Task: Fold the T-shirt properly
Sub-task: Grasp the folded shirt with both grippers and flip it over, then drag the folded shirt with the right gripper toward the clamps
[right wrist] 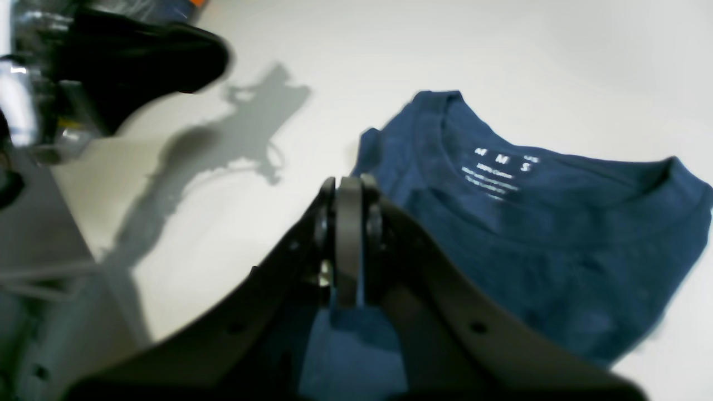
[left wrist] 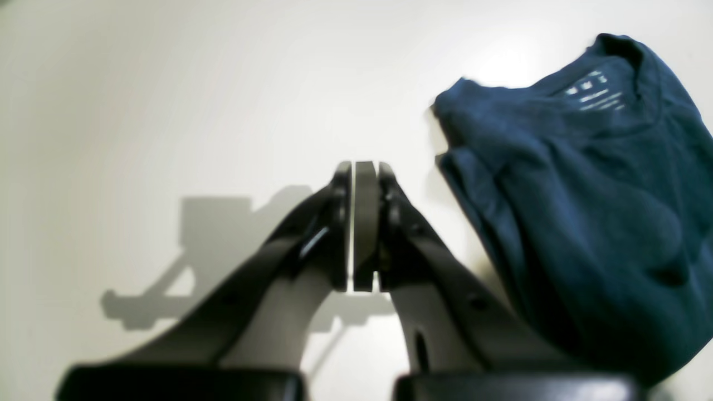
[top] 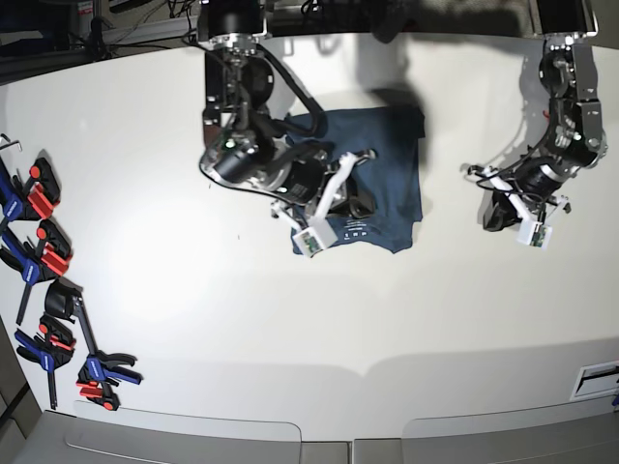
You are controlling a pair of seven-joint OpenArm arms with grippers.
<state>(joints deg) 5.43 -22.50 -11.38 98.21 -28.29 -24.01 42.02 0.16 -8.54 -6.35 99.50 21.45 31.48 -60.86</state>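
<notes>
The dark navy-teal T-shirt lies folded into a compact rectangle at the table's back middle, neck label facing up at its near edge. It also shows in the right wrist view and the left wrist view. My right gripper is shut, pads together, high over the shirt; no cloth shows pinched between the pads. In the base view it sits over the shirt. My left gripper is shut and empty over bare table, apart from the shirt, at the right in the base view.
The white table spreads around the shirt. Several blue, red and black clamps lie along the left edge, more of them at the front left. Dark arm parts stand at the top left of the right wrist view.
</notes>
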